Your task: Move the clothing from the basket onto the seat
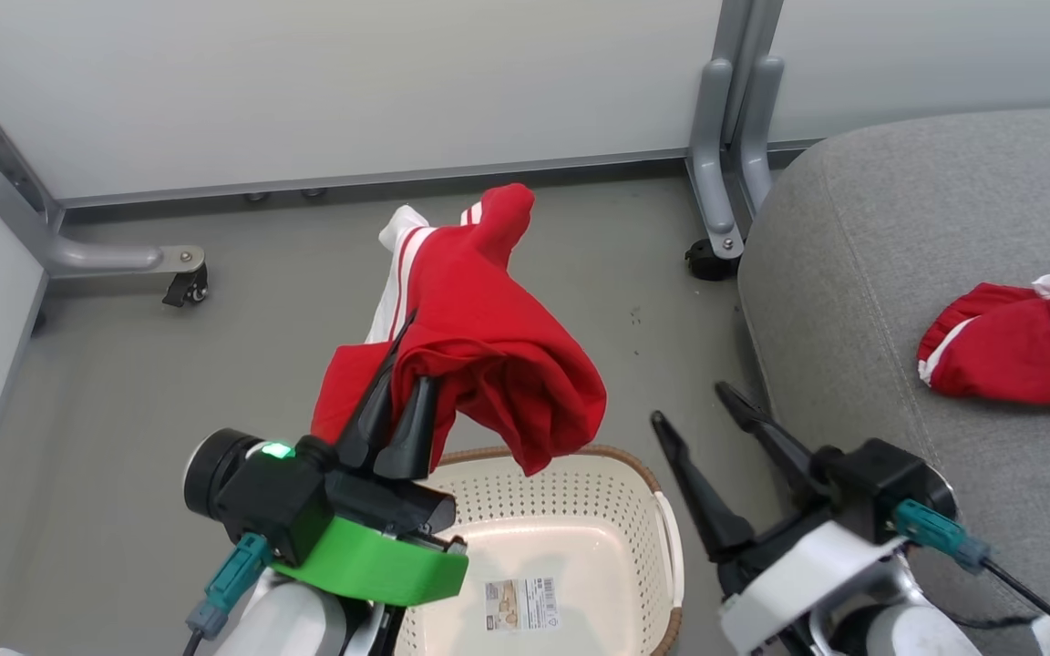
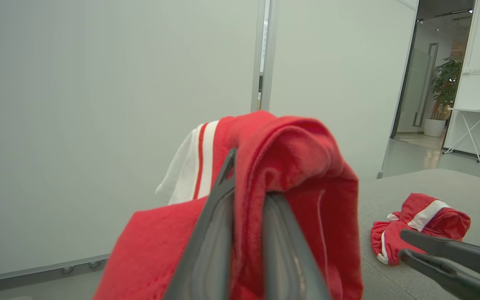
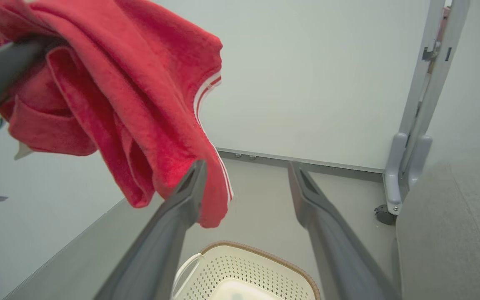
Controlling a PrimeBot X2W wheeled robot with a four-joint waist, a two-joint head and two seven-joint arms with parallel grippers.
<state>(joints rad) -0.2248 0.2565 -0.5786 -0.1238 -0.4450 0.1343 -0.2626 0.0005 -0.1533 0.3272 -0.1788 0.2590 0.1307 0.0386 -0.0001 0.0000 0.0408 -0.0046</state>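
I see left gripper [image 1: 408, 364] pinching red garment [image 1: 498, 346], long axis hanging down above basket [image 1: 643, 483]; basket holds just a paper label [image 1: 521, 604]. Right gripper [image 1: 690, 403] spread. Second garment [image 1: 1017, 351] lies on seat [image 1: 871, 273].

One red garment [image 1: 488, 364] aloft above the cream basket [image 1: 600, 497], a second garment [image 1: 1017, 355] bunched on the grey seat [image 1: 899, 228]

grey floor [image 1: 215, 364], pale partition walls [image 1: 352, 82]
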